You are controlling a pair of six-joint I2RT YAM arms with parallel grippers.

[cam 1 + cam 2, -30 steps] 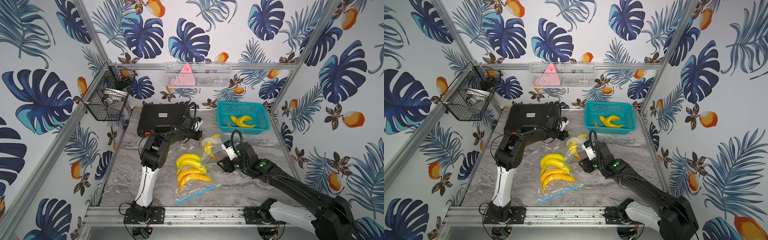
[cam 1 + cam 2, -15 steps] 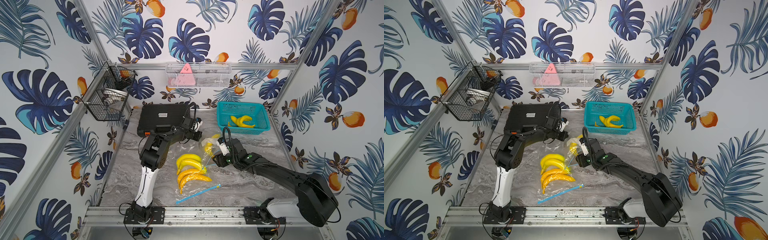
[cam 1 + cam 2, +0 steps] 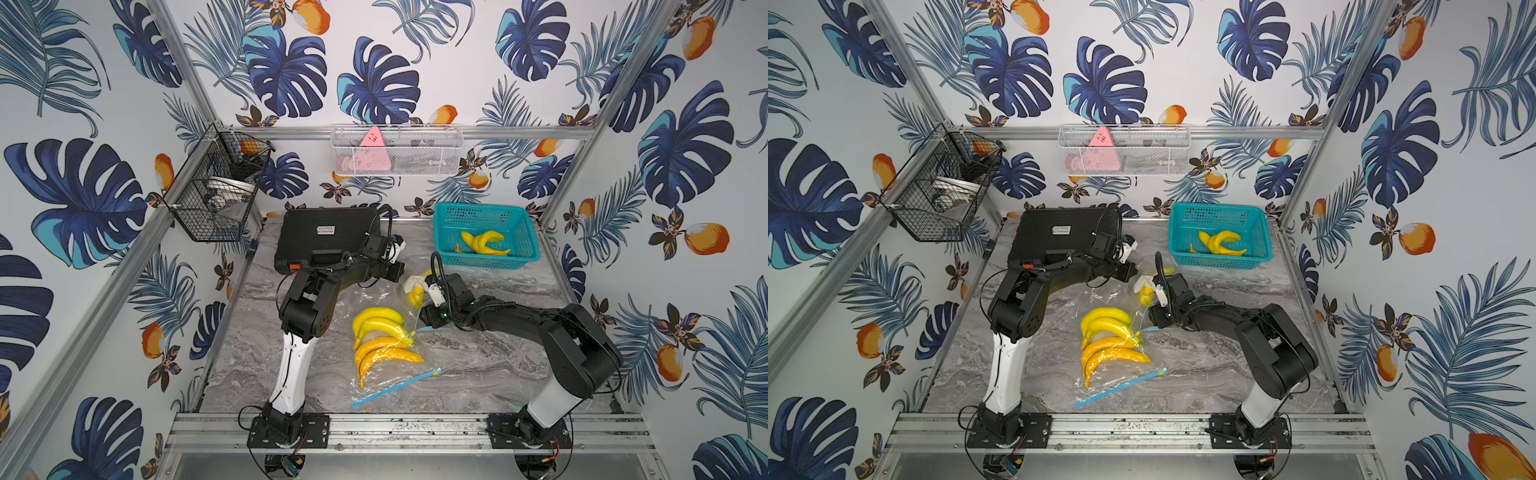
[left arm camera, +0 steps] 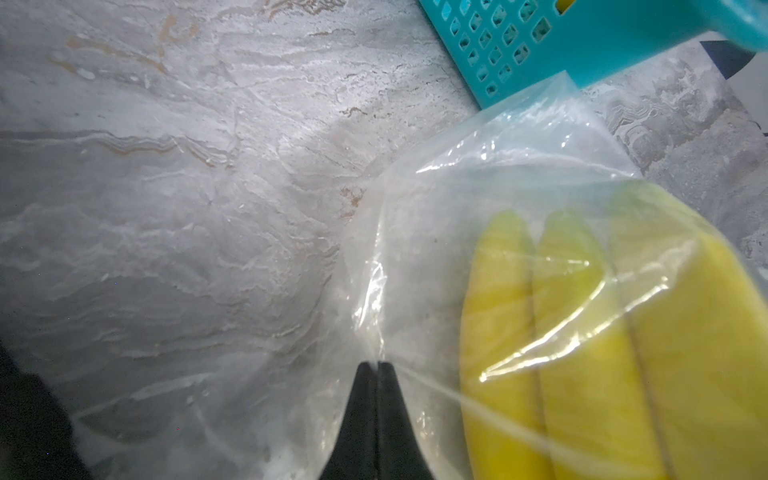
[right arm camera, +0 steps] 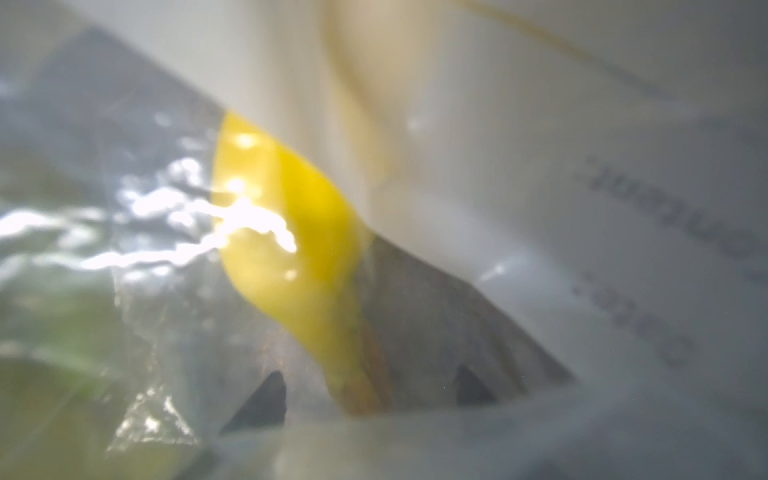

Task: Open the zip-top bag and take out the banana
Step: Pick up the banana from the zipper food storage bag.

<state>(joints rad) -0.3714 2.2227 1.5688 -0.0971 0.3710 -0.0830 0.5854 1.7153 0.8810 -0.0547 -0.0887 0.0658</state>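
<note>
We see the left gripper (image 4: 377, 366) pressed together on a fold of the clear plastic zip-top bag (image 4: 457, 199), which lies on the grey marbled table (image 4: 187, 166) between the two arms. The right gripper (image 5: 368, 390) stands spread. Its two dark fingertips (image 5: 266, 399) sit on either side of the brown stem of a yellow banana (image 5: 286, 232), and we cannot see them touching it. That banana sits under the bag's film at the bag's far end.

Beside it a white printed label (image 5: 623, 208) carries dark lettering, too blurred for us to read. In both top views a bright yellow bunch (image 3: 376, 322) and an orange-yellow bunch (image 3: 384, 353) fill the middle of the bag. A blue zip strip (image 3: 395, 388) lies flat on the table toward the front.

The black hard case (image 3: 307, 249) at the back bears a small white sticker (image 3: 325, 230) whose print is too small to make out. A pink triangle (image 3: 371, 153) in the white wire-mesh wall basket (image 3: 449, 141) shows dark marks we cannot read. The teal plastic basket (image 3: 523, 232) holds more yellow bananas (image 3: 482, 243).
</note>
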